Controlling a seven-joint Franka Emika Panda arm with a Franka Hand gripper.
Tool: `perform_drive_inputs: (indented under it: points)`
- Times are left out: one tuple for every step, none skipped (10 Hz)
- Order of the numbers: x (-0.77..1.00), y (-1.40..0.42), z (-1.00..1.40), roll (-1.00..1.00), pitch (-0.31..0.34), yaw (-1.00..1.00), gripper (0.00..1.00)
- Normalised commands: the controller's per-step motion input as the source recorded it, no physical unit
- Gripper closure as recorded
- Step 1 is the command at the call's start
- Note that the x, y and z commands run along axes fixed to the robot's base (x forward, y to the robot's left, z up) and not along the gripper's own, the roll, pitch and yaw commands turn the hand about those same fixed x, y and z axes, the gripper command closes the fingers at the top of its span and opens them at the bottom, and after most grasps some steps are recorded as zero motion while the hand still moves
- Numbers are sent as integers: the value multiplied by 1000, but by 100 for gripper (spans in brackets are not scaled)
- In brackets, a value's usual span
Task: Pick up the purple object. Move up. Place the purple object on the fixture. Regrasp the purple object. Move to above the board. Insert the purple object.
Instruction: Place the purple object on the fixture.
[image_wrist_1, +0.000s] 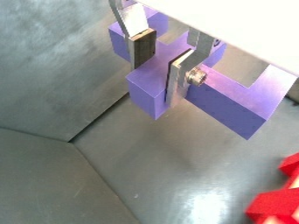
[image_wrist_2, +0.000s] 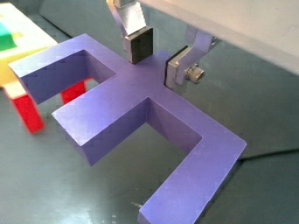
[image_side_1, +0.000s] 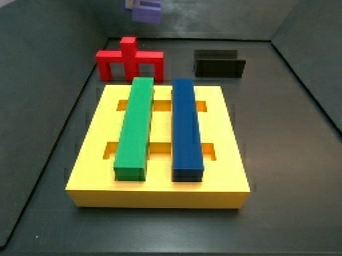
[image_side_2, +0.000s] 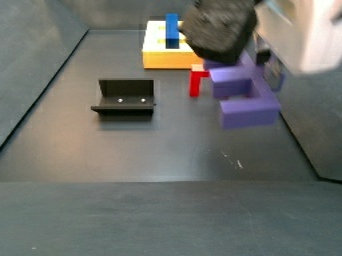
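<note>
Gripper (image_wrist_1: 167, 63): raised above the floor, clamped on the purple object (image_wrist_1: 222, 101)

Silver fingers (image_wrist_2: 136, 39) with dark pads point downward in both wrist views, pressed against opposite faces of the central post; in a side view the dark wrist body (image_side_2: 230, 62) sits over the gripper, fingers partly hidden

Gripper (image_side_2: 238, 62) blurred; purple object (image_side_1: 144, 9) cut off, perhaps held.

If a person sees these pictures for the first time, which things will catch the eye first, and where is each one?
The purple object stands out first: the gripper holds it by its central post, lifted off the floor. Next comes the big yellow board, carrying a green bar and a dark-blue bar side by side. Behind it lies a red piece, beside the black fixture.
</note>
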Motion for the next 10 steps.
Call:
perform_drive_inputs:
  points:
    - [969, -134, 129, -123, 306, 166, 100]
    - [951, -83, 74, -111, 389, 166, 100]
    - [931, -111, 29, -94, 331, 231, 100]
    - [931, -163, 0, -86, 263, 263, 100]
    - [937, -74, 0, 0, 314, 280, 100]
    - [880, -51, 0, 20, 300, 389, 100]
    - [814, -40, 0, 97, 291, 457, 100]
    - [760, -43, 0, 120, 274, 506, 100]
    - [686, -49, 0, 151, 217, 574, 100]
    - [617, -54, 0, 146, 197, 623, 100]
